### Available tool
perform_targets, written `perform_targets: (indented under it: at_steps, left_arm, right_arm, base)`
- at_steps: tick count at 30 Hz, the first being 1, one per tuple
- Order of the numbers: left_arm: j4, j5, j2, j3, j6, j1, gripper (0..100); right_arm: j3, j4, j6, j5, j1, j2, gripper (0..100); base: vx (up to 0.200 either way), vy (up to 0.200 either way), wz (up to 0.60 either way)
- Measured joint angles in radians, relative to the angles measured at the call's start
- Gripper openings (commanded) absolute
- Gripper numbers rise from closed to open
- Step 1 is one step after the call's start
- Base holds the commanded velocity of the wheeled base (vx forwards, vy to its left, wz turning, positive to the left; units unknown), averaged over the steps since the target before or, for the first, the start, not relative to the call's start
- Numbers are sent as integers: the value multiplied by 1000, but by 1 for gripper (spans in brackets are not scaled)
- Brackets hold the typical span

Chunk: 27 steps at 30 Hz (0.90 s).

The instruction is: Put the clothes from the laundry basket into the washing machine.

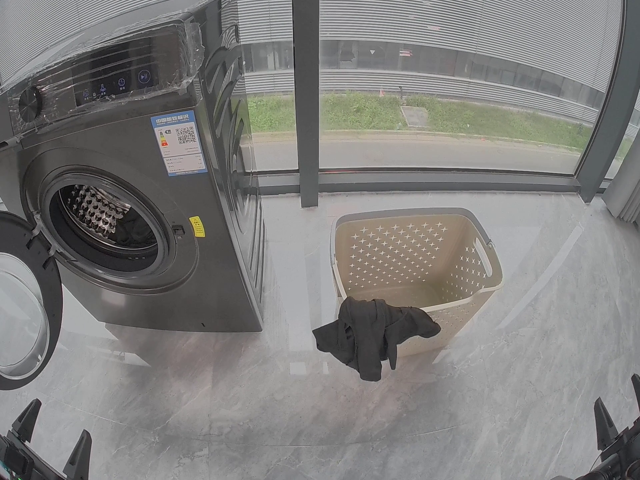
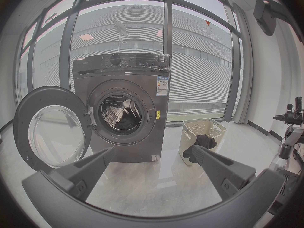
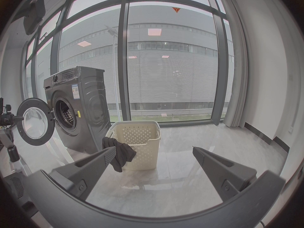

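left gripper and right gripper both spread, empty. garment ahead, draped over basket rim, looks an easy grab; washer door open.

Floor: pale grey marble-pattern tiles, glossy, reflecting the daylight. Floor-to-ceiling window spans the far side, split by a dark vertical frame post standing on a low dark sill. Outside: a road, then a grass strip, then a building with a ribbed grey facade. Pale curtain hangs at the window's right end. White wall with dark skirting adjoins the curtain.
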State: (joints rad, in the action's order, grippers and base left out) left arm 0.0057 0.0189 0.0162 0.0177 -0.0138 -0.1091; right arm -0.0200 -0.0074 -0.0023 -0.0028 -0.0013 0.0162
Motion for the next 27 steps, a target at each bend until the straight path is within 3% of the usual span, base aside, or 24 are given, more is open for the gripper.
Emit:
perform_targets:
  at_steps: [4,9,13,27]
  left_arm:
    - [0,-1,0,0,1,0,100]
    - [1,-1,0,0,3,0,100]
    - [0,-2,0,0,3,0,100]
    - [0,-2,0,0,2,0,100]
  right_arm:
    - [-74,7,-1,9,4,10,100]
    - [-227,36,1,55,40,108,100]
    - [-286,37,9,84,93,264,100]
    - [-299,-294,61,125,281,920,100]
  base:
    - [200,0,0]
    - [0,0,0]
    - [0,0,0]
    - [0,0,0]
